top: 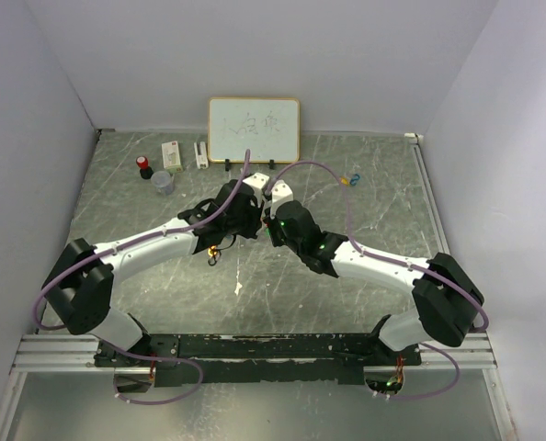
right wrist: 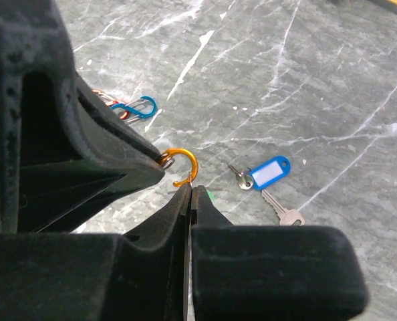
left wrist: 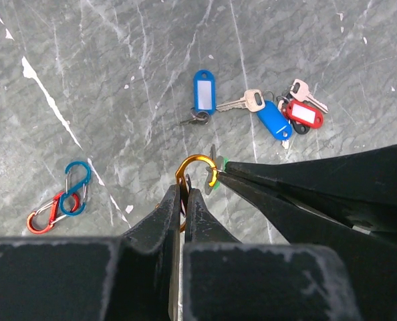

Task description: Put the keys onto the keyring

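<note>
Green key (left wrist: 212,188) seems pinched in the shut right gripper (right wrist: 190,189), touching the hook opening of the keyring (left wrist: 197,166). Left gripper (left wrist: 184,192) clamps the ring's shank. Other keys (left wrist: 279,114) lie beyond on the table (left wrist: 85,67).

Grey table (left wrist: 118,80) veined white, orange keyring (left wrist: 197,170), blue-and-white key tag (left wrist: 203,91), red key tag (left wrist: 304,114), blue clip (left wrist: 75,187), red clip (left wrist: 45,215)

Grey marbled tabletop (top: 392,202); plain pale walls (top: 255,46) on three sides; whiteboard (top: 254,129) behind.
</note>
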`<action>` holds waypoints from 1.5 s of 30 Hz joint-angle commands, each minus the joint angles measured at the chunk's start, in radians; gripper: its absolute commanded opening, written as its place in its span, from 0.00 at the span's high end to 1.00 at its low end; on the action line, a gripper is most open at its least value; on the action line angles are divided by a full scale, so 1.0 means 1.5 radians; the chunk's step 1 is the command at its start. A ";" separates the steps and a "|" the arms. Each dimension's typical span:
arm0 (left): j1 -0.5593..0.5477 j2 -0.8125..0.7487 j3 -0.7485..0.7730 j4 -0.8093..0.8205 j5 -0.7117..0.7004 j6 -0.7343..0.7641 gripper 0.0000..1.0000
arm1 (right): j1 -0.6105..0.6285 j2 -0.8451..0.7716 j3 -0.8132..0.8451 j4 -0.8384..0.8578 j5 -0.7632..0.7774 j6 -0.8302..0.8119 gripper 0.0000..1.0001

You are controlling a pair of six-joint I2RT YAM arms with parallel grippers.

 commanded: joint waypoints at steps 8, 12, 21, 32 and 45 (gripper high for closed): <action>-0.019 -0.032 -0.031 0.019 0.064 0.021 0.93 | 0.002 -0.012 0.003 0.004 0.058 -0.016 1.00; -0.019 -0.033 -0.030 0.017 0.064 0.022 0.86 | 0.002 -0.013 0.005 0.003 0.064 -0.018 1.00; -0.018 -0.082 -0.052 0.022 -0.021 -0.016 0.00 | -0.001 -0.016 0.015 -0.011 0.086 -0.023 1.00; -0.014 -0.172 -0.093 -0.009 -0.206 -0.098 0.00 | -0.070 -0.020 0.032 -0.044 0.099 0.010 1.00; -0.007 -0.162 -0.092 -0.018 -0.206 -0.116 0.00 | -0.360 -0.003 0.042 -0.084 0.013 0.088 1.00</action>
